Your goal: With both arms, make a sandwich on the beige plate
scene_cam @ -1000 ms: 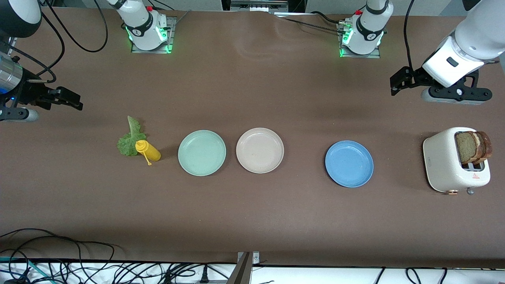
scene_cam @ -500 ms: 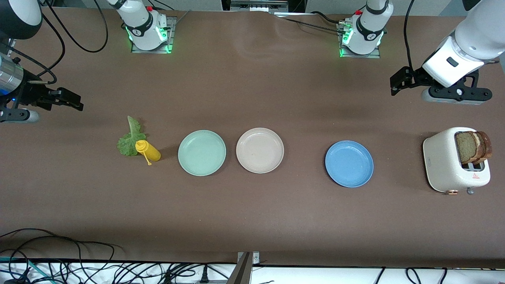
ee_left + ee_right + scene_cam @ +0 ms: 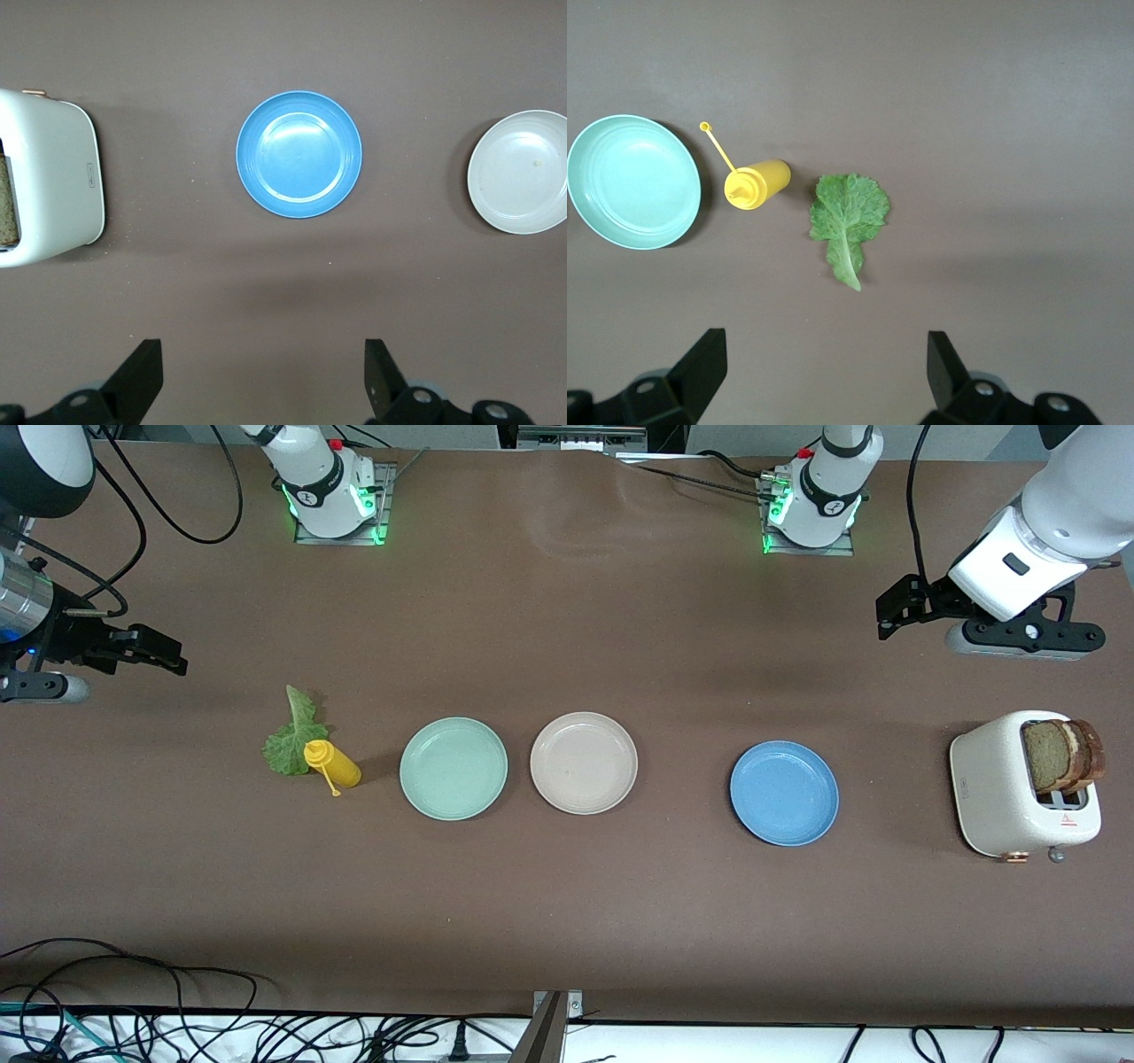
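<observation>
Beige plate (image 3: 583, 763) sits bare at mid-table, between mint-green plate (image 3: 454, 768) and blue plate (image 3: 784, 793). Bread slices (image 3: 1061, 755) stand in the toaster (image 3: 1019, 793) at the left arm's end; lettuce leaf (image 3: 291, 733) touches the yellow bottle (image 3: 333, 763) toward the right arm's end. Left gripper (image 3: 262, 376) and right gripper (image 3: 822, 372) hover wide open, holding nothing, each above its own end.

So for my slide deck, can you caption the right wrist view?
Open right gripper over the table, above a lettuce leaf, a toppled yellow squeeze bottle and the mint-green plate.
</observation>
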